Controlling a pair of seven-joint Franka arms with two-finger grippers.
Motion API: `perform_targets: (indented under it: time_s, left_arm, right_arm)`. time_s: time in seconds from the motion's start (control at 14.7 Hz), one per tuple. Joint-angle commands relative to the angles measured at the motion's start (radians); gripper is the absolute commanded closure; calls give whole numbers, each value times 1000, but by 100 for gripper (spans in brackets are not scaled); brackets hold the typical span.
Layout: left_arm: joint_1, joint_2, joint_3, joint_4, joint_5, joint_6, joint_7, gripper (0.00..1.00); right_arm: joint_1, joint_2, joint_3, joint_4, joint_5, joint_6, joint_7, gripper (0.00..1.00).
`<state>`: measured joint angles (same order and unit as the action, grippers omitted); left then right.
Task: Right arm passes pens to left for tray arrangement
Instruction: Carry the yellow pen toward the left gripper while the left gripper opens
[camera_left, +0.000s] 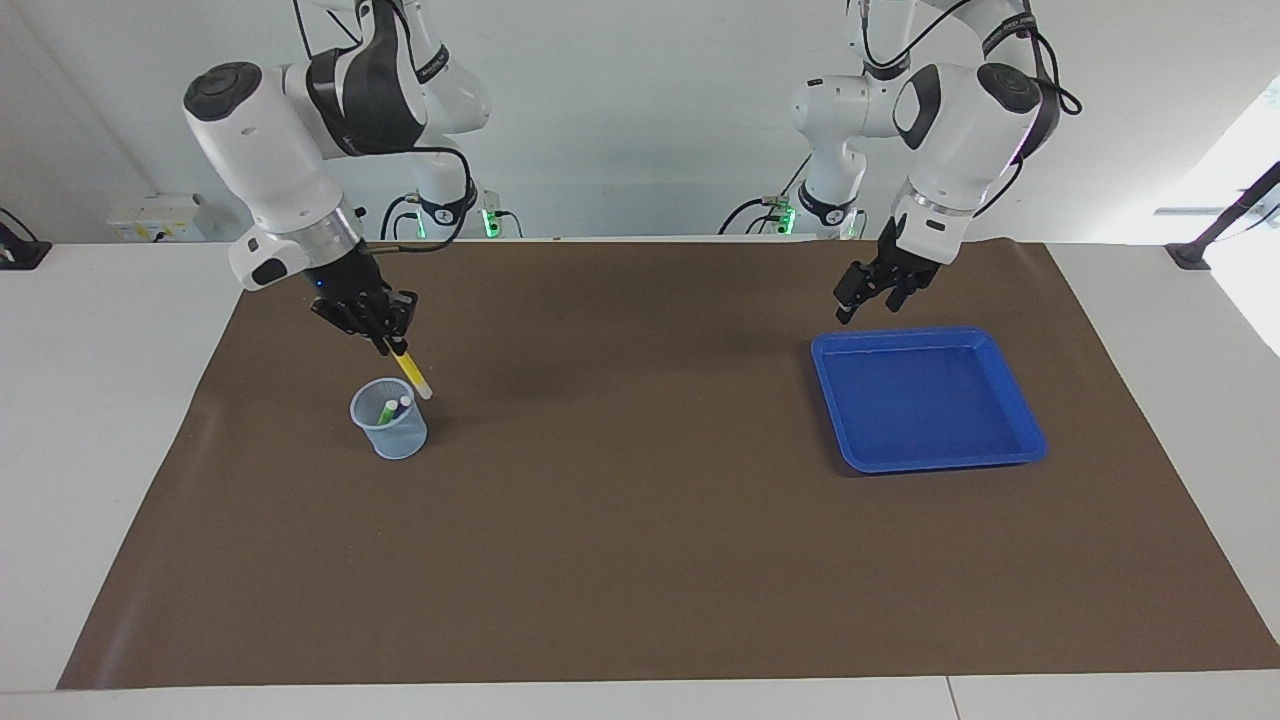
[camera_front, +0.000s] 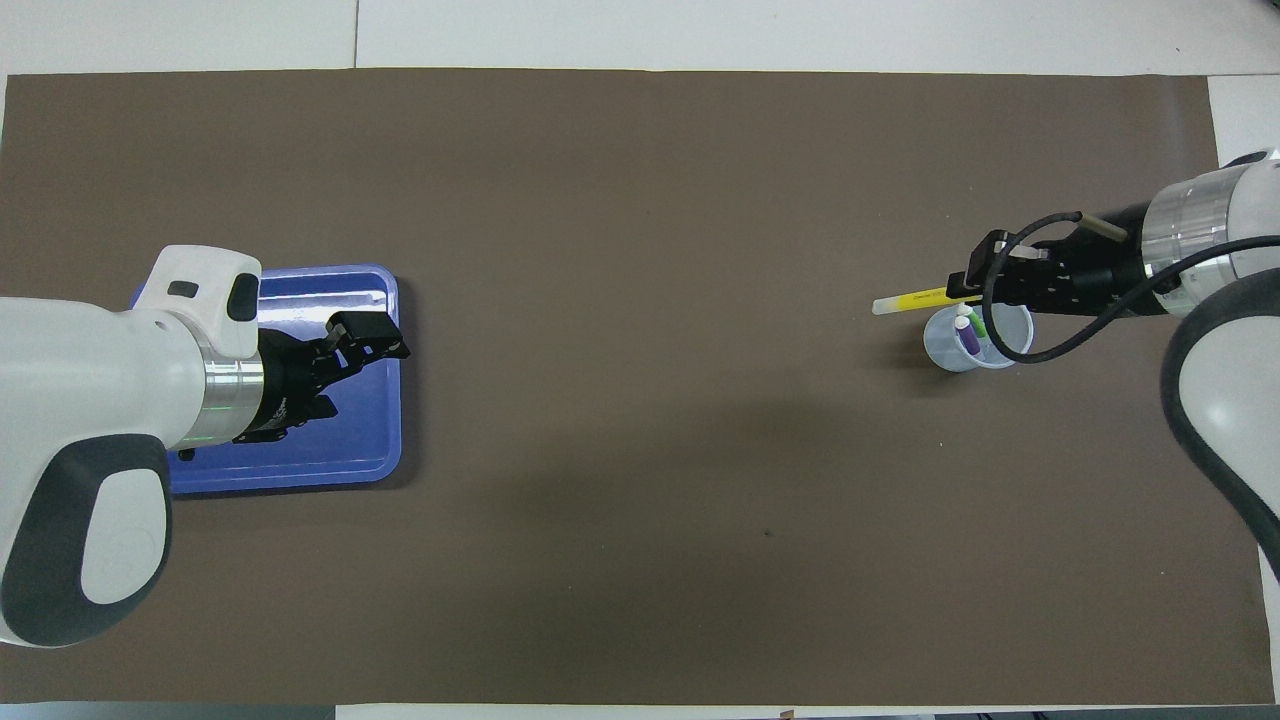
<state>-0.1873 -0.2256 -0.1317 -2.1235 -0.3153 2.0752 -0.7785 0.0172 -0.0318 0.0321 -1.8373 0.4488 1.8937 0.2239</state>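
My right gripper (camera_left: 388, 343) (camera_front: 962, 287) is shut on the yellow pen (camera_left: 412, 373) (camera_front: 912, 300), which hangs tilted in the air just above the pale plastic cup (camera_left: 389, 432) (camera_front: 977, 341). The green pen (camera_left: 386, 410) (camera_front: 980, 326) and the purple pen (camera_left: 403, 404) (camera_front: 967, 335) stand in that cup. The blue tray (camera_left: 926, 398) (camera_front: 383, 437) lies bare toward the left arm's end of the table. My left gripper (camera_left: 860, 296) (camera_front: 372, 336) hangs open in the air over the tray's rim, holding nothing.
A brown mat (camera_left: 640, 520) (camera_front: 640, 200) covers the table under everything. White tabletop (camera_left: 90, 400) shows around it. Black cables trail from both arms.
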Motion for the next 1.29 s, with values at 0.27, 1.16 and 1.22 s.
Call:
perform_targets:
  time_s: [0.27, 1.16, 1.22]
  left_arm:
    - [-12, 26, 9, 164, -215, -75, -522, 0]
    - [-11, -6, 6, 169, -530, -21, -745, 0]
    - [-12, -4, 4, 172, -531, -21, -746, 0]
  right_arm:
    - [-8, 9, 132, 12, 393, 117, 303, 100]
    - [-3, 93, 443, 147, 466, 318, 707, 100]
    - [-3, 92, 454, 147, 453, 317, 707, 100]
